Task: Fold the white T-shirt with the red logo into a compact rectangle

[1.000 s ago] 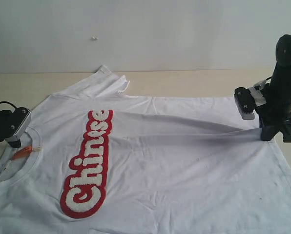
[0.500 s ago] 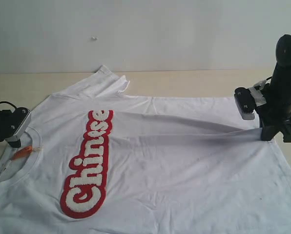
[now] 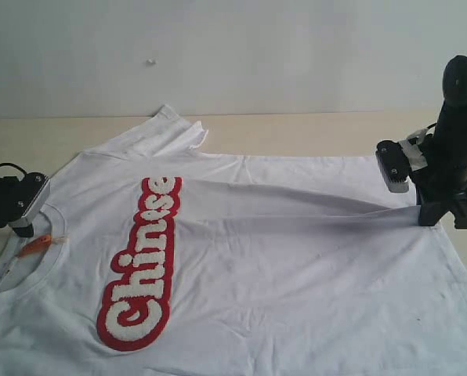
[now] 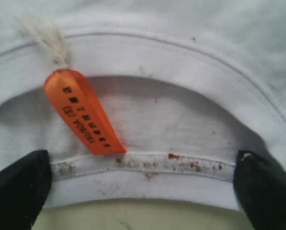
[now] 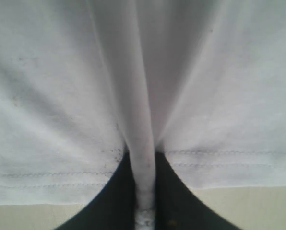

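White T-shirt (image 3: 296, 266), soft creased cotton, lies spread between both grippers, its fuzzy red logo (image 3: 143, 262) nearer the left gripper (image 4: 143, 165). That gripper's fingers stand wide apart either side of the ribbed collar (image 4: 200, 165), beside a glossy orange tag (image 4: 83, 112). The right gripper (image 5: 145, 211) pinches a raised ridge at the stitched hem (image 5: 229, 167). The shirt's near edge is cut off.

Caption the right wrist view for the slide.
Right gripper shut on a pinched fold of the white T-shirt at its hem, table beyond.
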You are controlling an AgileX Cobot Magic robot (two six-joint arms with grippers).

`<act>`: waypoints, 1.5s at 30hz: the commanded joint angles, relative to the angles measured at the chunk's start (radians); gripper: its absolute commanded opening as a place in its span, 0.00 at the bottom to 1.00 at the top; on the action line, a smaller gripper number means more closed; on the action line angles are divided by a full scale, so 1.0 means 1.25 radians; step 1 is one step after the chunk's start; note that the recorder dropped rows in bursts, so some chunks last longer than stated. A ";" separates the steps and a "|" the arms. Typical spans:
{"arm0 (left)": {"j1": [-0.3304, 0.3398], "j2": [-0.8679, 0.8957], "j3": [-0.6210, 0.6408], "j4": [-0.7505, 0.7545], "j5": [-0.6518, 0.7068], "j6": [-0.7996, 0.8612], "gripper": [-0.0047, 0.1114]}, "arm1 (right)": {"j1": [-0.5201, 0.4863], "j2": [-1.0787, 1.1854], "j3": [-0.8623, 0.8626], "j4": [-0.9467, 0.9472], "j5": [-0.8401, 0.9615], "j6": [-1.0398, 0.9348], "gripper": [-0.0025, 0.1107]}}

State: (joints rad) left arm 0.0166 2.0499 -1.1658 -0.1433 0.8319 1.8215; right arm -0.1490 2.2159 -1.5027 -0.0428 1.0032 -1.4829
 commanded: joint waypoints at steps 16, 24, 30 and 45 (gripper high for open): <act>-0.008 0.073 0.029 -0.033 -0.030 0.004 0.95 | -0.002 0.034 0.016 -0.011 0.035 -0.006 0.02; -0.005 0.073 0.049 -0.030 -0.054 -0.004 0.95 | -0.002 0.034 0.016 -0.011 0.035 -0.006 0.02; -0.005 0.073 0.079 -0.011 -0.099 -0.028 0.77 | -0.002 0.034 0.016 -0.011 0.035 -0.006 0.02; -0.005 0.073 0.084 0.011 -0.043 -0.016 0.04 | -0.002 0.034 0.016 -0.011 0.035 -0.006 0.02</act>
State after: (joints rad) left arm 0.0166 2.0376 -1.1279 -0.1660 0.7962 1.7981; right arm -0.1490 2.2159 -1.5027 -0.0428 1.0032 -1.4847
